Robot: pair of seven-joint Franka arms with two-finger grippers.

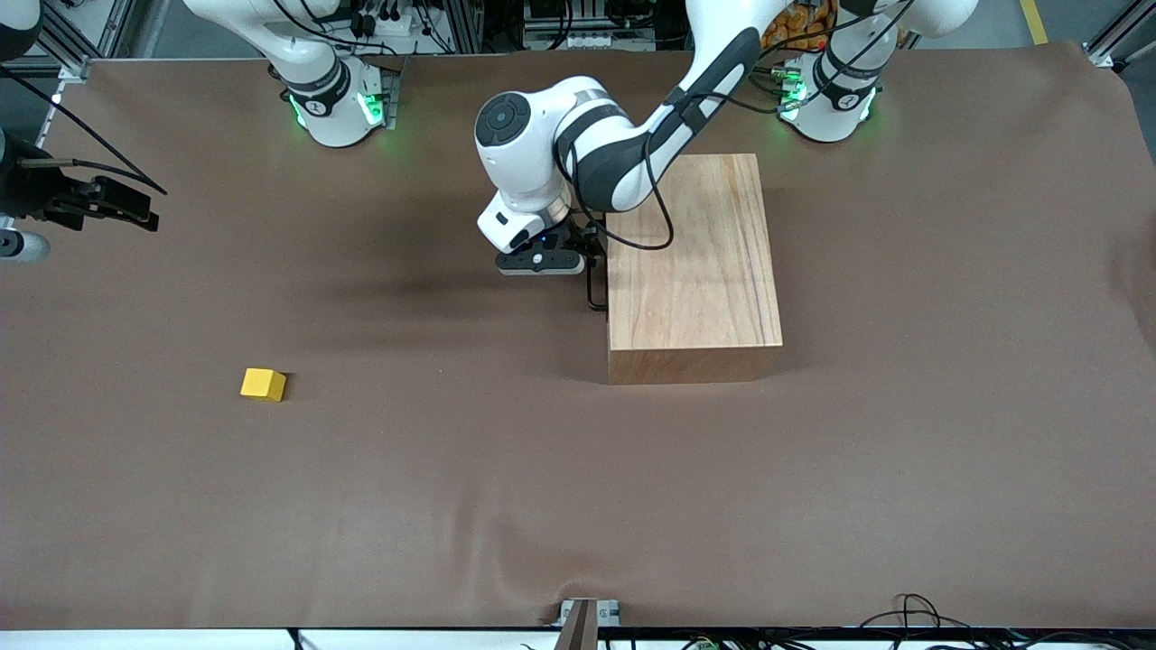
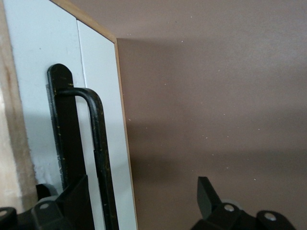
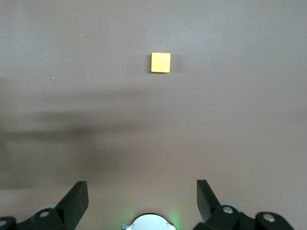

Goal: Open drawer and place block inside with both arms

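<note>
Brown-covered desk, big wooden box with its drawer shut, left hand spread wide at the drawer's black wire handle, one finger beside it, yellow block well apart from the box toward the right arm's end, right hand waiting wide open above bare desk

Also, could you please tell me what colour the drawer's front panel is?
White, with a black wire loop handle; the drawer front panel shows best in the left wrist view.

The left hand sits at the wire handle of the closed drawer in the wooden box, while the yellow block lies well apart on the brown surface, toward the right arm's end.
</note>
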